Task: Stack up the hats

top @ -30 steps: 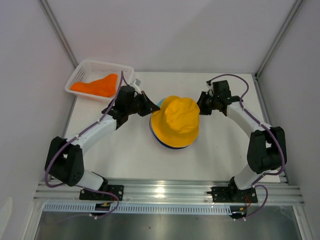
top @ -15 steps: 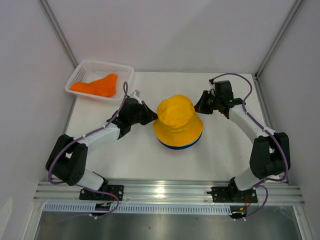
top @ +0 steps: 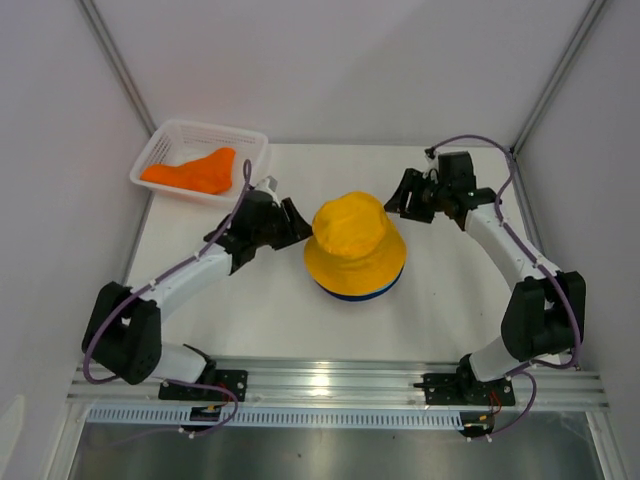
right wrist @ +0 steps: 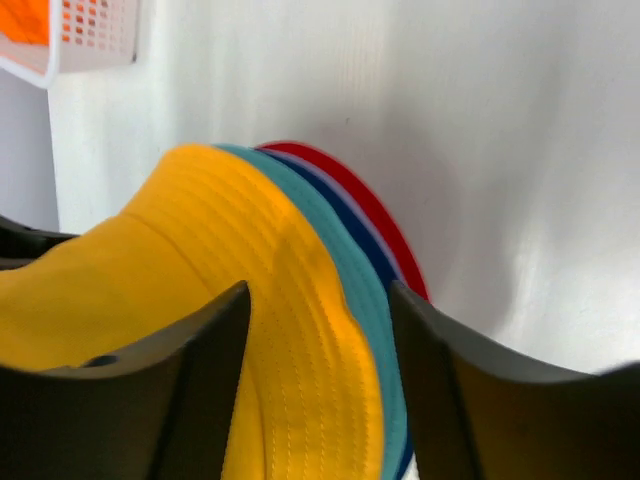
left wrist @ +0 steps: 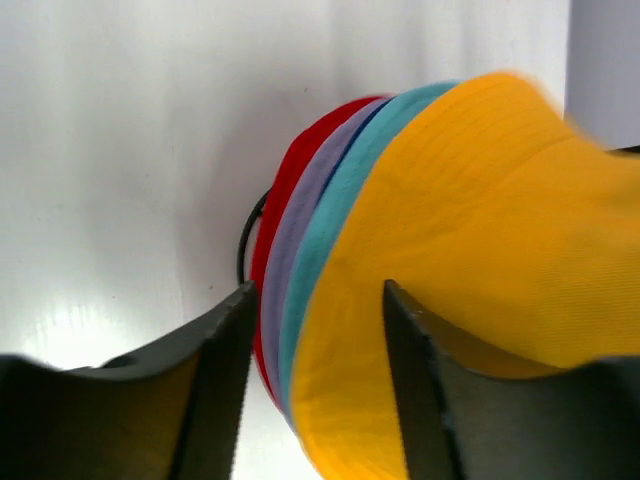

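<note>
We log the hats stacked at the middle of the table: the yellow hat is on top, with the brims of the teal hat, lilac hat, dark blue hat and red hat showing beneath it. The orange hat lies well apart in the white basket at the far left. The left gripper sits just left of the stack and the right gripper just to its right, each with its fingers spread apart and clamped on nothing, the yellow brim showing in the gap.
</note>
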Available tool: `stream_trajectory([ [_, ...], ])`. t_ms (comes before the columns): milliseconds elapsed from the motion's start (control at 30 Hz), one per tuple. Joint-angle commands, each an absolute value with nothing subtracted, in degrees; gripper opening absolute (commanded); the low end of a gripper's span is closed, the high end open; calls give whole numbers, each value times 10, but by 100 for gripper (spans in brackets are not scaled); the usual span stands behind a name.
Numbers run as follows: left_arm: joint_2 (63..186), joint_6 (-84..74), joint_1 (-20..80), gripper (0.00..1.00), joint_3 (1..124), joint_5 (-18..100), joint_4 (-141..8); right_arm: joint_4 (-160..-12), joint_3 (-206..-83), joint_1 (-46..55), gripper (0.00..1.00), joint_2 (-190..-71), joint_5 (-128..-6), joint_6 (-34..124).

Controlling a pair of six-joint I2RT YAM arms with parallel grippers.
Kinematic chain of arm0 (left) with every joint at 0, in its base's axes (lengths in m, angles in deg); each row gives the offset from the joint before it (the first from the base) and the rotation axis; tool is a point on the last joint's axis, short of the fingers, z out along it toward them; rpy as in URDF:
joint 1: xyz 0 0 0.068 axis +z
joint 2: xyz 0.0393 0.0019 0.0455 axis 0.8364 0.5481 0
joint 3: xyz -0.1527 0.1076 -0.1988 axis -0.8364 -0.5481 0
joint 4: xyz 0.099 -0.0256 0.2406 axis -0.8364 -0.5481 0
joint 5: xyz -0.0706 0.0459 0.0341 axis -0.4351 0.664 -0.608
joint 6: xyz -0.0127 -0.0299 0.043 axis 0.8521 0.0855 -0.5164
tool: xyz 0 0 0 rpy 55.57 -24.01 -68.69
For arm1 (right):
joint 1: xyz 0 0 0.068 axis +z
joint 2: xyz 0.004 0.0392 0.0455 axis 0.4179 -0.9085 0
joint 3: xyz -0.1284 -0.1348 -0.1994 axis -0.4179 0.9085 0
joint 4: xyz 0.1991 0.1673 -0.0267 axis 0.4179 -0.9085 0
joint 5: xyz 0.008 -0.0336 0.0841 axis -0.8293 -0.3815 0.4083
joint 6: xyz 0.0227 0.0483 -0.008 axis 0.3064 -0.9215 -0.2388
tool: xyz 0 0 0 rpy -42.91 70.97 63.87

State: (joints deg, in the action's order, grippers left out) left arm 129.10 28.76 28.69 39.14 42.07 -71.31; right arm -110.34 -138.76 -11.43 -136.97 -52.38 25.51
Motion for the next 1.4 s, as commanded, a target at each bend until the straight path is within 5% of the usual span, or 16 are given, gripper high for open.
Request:
stream_trajectory([
  [0, 1237, 223, 303, 58, 491, 440, -811, -1148, -1471, -142, 64, -1348, -522, 304],
  [100, 1206, 194, 343, 78, 548, 445, -871, -1187, -1542, -177, 87, -1348, -522, 321],
  [267, 1181, 153, 451, 99, 628, 487, -916, -1183, -1599, -217, 94, -1313, -511, 318],
  [467, 1312, 129, 551, 99, 781, 546, -995, -1145, -1540, -174, 99, -1269, -403, 349],
  [833, 1640, 53, 593, 99, 1106, 580, -1088, -1088, -1317, -106, 100, -1257, -467, 352],
  [1133, 1804, -62, 593, 100, 1204, 535, -1070, -1063, -1382, -115, 99, -1287, -605, 397],
  [1367, 1863, -156, 593, 99, 1244, 500, -1091, -1042, -1462, -177, 100, -1248, -595, 378],
])
